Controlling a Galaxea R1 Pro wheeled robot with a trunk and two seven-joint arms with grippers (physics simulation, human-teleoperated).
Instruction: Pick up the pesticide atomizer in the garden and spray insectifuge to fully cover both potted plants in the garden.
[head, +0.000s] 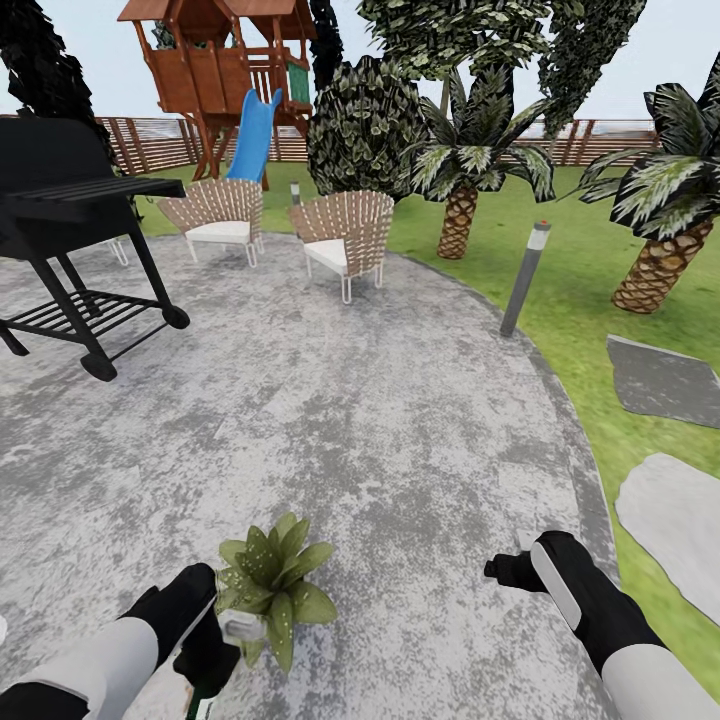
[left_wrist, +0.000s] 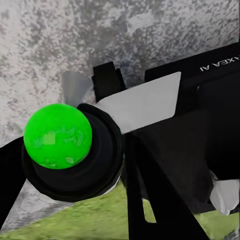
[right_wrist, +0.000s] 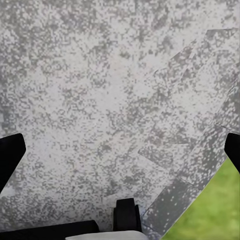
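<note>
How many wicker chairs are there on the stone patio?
2. One wicker chair stands at the far edge of the patio beside the black grill; the other chair is just right of it, near the lawn.

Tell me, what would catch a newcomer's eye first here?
Probably the speckled potted plant low on the round stone patio, right beside the left end effector. Farther back, a black grill stands at the left, two wicker seats behind, and a wooden playset with a blue slide beyond.

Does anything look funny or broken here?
Nothing looks broken or spilled. The potted plant stands on the stone patio beside the left hand, which holds the green atomizer.
</note>
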